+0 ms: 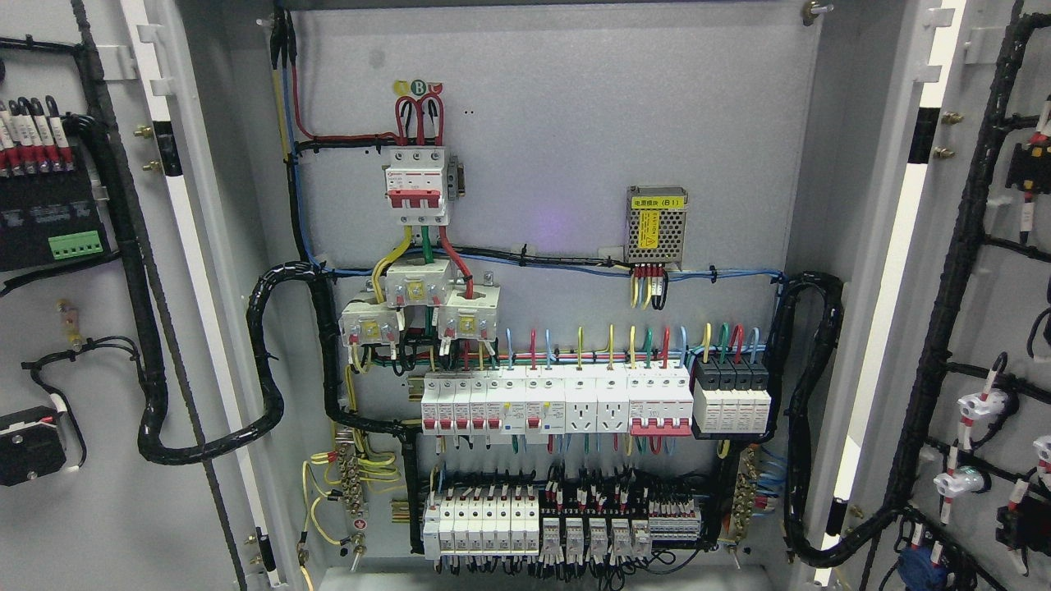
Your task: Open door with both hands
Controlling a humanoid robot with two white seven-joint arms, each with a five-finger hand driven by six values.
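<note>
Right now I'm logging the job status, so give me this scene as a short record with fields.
scene: open electrical cabinet, seen from the head camera
left door: swung open, inner side facing the camera, black wiring loom along it
right door: swung open, inner side facing the camera, wiring and fittings on it
back panel: fully exposed
top breaker: red and white, upper middle
power supply: metal mesh box with yellow label
breaker row: across the middle
robot hands: neither in view
task state: both doors appear open
</note>
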